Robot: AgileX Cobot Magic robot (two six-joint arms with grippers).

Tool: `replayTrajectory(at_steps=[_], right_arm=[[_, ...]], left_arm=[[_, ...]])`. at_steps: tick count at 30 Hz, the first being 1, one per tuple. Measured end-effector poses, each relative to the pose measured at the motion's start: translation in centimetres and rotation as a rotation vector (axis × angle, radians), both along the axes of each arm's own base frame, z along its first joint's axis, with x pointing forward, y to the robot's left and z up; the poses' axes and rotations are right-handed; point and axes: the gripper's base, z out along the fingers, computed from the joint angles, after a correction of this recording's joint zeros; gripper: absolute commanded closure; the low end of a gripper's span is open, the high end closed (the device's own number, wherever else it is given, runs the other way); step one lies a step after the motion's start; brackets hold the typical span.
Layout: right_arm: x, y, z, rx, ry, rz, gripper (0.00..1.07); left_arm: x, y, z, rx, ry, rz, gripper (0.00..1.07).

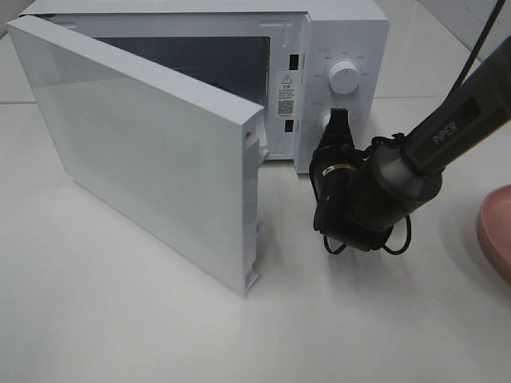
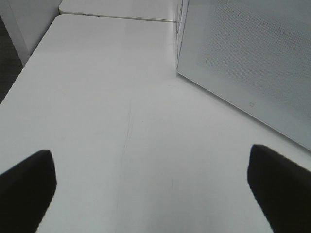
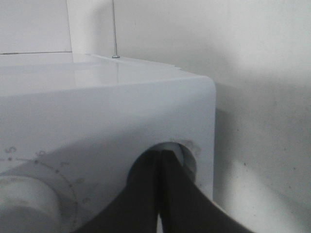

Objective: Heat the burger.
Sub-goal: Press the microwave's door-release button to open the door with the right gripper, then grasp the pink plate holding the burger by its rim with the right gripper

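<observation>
So the white microwave (image 1: 351,36) sits at the back of the worktop (image 1: 120,319) with its door (image 1: 144,152) swung wide open toward the left side. The right hand (image 1: 338,121) is clenched, fingers pressed together with nothing between them, and the tips are right up against the lower knob (image 1: 326,120) on the control panel, just under the bigger upper dial (image 1: 345,78). The right wrist view shows the same thing up close: the two dark fingers (image 3: 146,194) meet in front of that round knob (image 3: 182,153), with part of the upper dial (image 3: 29,201) off to one side.

The left hand (image 2: 150,160) is released, fingers spread far apart over bare worktop (image 2: 121,97), with the outer face of the open door (image 2: 243,58) nearby.

The burger, honestly can't tell where it is. It might be inside the oven, but the door blocks most of the cavity from the high camera. There's a pink plate (image 1: 497,231) peeking in at the right edge of the worktop, and the part that shows has nothing on it.
</observation>
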Motion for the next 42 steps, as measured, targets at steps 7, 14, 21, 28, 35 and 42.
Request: replayTrajectory(at_steps=[7, 14, 21, 28, 35, 42], right_arm=[[0.0, 0.1, 0.2, 0.007, 0.008, 0.002, 1.07], [-0.1, 0.0, 0.5, 0.018, 0.029, 0.015, 1.07], [-0.4, -0.6, 0.8, -0.008, 0.041, 0.07, 1.07], [-1.6, -1.3, 1.8, -0.038, 0.041, 0.116, 1.07], [-3.4, -1.9, 3.6, -0.077, 0.059, 0.198, 1.07], [-5.1, -2.4, 4.5, -0.122, 0.132, 0.278, 1.07]], left_arm=[[0.0, 0.0, 0.0, 0.0, 0.0, 0.0, 0.07], [0.0, 0.0, 0.0, 0.0, 0.0, 0.0, 0.07], [0.0, 0.0, 0.0, 0.0, 0.0, 0.0, 0.07], [0.0, 0.0, 0.0, 0.0, 0.0, 0.0, 0.07], [0.0, 0.0, 0.0, 0.0, 0.0, 0.0, 0.07], [0.0, 0.0, 0.0, 0.0, 0.0, 0.0, 0.07]])
